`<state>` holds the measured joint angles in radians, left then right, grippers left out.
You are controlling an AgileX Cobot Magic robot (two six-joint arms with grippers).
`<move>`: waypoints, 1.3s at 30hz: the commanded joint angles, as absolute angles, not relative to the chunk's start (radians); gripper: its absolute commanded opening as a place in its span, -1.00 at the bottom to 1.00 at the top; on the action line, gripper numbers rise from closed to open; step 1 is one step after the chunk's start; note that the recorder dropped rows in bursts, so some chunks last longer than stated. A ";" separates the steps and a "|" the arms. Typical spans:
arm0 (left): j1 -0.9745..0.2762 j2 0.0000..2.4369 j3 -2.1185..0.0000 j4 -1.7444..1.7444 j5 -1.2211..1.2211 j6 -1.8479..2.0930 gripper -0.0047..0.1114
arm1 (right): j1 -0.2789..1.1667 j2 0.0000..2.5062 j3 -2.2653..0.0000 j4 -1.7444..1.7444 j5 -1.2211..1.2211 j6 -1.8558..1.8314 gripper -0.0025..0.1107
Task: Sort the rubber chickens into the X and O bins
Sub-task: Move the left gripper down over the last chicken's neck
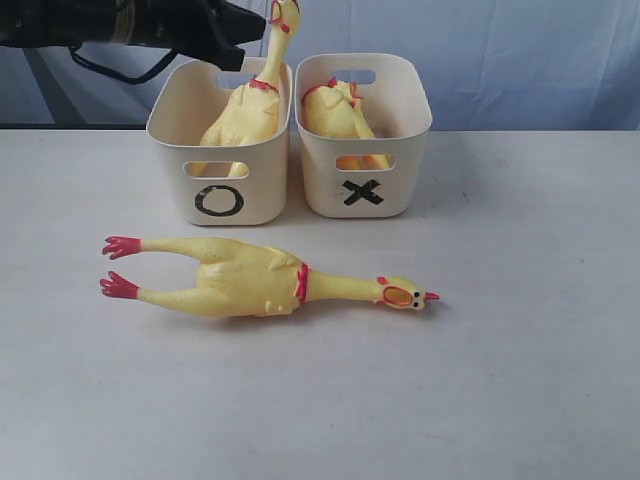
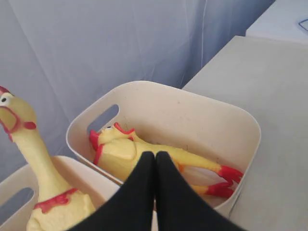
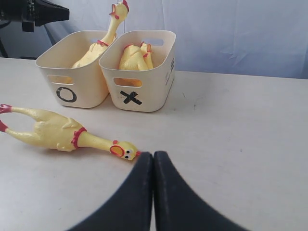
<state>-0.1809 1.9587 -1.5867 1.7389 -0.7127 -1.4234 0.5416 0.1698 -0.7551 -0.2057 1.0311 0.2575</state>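
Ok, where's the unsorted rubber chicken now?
Exterior view: the unsorted rubber chicken lies on the table in front of the O bin and X bin, head pointing right.

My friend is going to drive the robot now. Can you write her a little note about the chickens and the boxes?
Left gripper: shut and empty, up over the bins.
Right gripper: shut and empty, high over the table.
O bin: holds the standing chicken, a big one with its neck poking out over the rim.
X bin: holds the smaller chicken, lying inside.
Done: two of three chickens are in bins.
Left: the loose chicken lies on the table in front of the bins. It looks as big as the O one, so it probably goes there.
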 commanded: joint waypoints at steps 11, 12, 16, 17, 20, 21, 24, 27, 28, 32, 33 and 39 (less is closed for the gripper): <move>-0.258 1.900 -1.381 1.744 -0.781 -1.422 -0.92 | 0.538 0.166 -0.751 -0.209 1.029 0.255 -0.96; -0.272 1.893 -1.366 1.744 -0.767 -1.414 -0.92 | 0.538 0.166 -0.751 -0.209 1.029 0.255 -0.96; -0.360 1.860 -1.314 1.744 -0.650 -1.399 -0.92 | 0.538 0.166 -0.751 -0.209 1.029 0.255 -0.96; -0.385 1.854 -1.303 1.744 -0.607 -1.383 -0.92 | 0.538 0.166 -0.751 -0.209 1.029 0.255 -0.96; -0.461 1.851 -1.267 1.744 -0.476 -1.293 -0.92 | 0.538 0.166 -0.751 -0.209 1.029 0.255 -0.96; -0.479 1.851 -1.257 1.744 -0.449 -1.269 -0.92 | 0.538 0.166 -0.751 -0.209 1.029 0.255 -0.96; -0.530 1.851 -1.220 1.744 -0.420 -1.196 -0.92 | 0.538 0.166 -0.751 -0.209 1.029 0.255 -0.96; -0.558 1.851 -1.198 1.744 -0.427 -1.194 -0.92 | 0.538 0.166 -0.751 -0.209 1.029 0.255 -0.96; -0.563 1.851 -1.189 1.744 -0.427 -1.194 -0.92 | 0.538 0.166 -0.751 -0.209 1.029 0.255 -0.96; -0.568 1.851 -1.155 1.744 -0.445 -1.196 -0.70 | 0.538 0.166 -0.751 -0.209 1.029 0.255 -0.96; -0.568 1.851 -1.146 1.744 -0.452 -1.196 -0.63 | 0.538 0.166 -0.751 -0.209 1.029 0.255 -0.96; -0.568 1.851 -1.117 1.744 -0.457 -1.166 -0.07 | 0.538 0.166 -0.751 -0.209 1.029 0.255 -0.96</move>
<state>-0.5606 1.8595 -1.1265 1.7512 -0.4538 -1.1739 0.5416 0.1698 -0.7551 -0.2057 1.0311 0.2575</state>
